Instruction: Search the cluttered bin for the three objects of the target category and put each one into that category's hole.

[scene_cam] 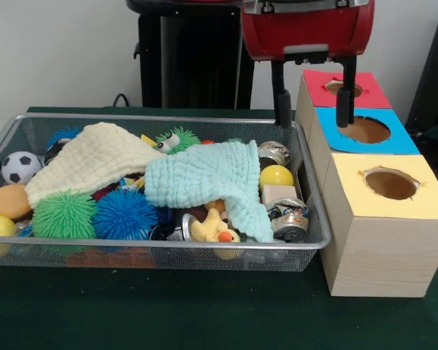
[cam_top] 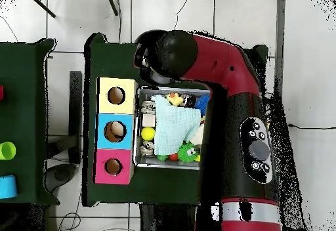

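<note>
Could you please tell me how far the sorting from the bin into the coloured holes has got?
Nothing looks done: the yellow hole shows only dark inside. The open gripper holds nothing, hanging between the bin and the boxes. The bin is full, with cloths covering toys, so all the searching and placing seems to remain.

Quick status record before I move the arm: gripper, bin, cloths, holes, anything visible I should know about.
gripper: open, empty, above the bin's near right corner
bin: wire mesh, cluttered
cloths: cream cloth and mint cloth covering much of the contents
visible items: soccer ball, rubber duck, yellow ball
holes: red, blue, yellow; contents unseen
</note>
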Robot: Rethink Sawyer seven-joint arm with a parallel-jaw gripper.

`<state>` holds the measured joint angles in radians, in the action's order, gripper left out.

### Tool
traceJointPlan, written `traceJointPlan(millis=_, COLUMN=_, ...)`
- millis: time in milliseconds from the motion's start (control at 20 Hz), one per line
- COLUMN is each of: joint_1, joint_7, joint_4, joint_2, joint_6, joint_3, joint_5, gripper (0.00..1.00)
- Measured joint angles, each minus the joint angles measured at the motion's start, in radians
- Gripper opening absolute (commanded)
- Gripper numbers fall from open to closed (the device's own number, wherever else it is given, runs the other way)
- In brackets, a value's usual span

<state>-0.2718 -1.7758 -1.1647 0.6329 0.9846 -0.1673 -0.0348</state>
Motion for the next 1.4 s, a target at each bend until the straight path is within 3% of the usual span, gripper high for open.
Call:
traceJointPlan(millis=500, joint_1=-0.001, joint_7=0.0, joint_4=-0.102, joint_2=0.029, joint_6=-0.044, joint_3=0.0, joint_5=0.016, gripper=1.0)
traceJointPlan(millis=950, joint_1=-0.007, joint_7=0.0, joint_4=-0.239, joint_2=0.055, joint_6=-0.153, joint_3=-0.002, joint_5=0.031, gripper=1.0)
traceJointPlan(millis=1400, joint_1=-0.045, joint_7=0.0, joint_4=-0.262, joint_2=0.06, joint_6=-0.159, joint_3=-0.016, joint_5=0.037, gripper=1.0)
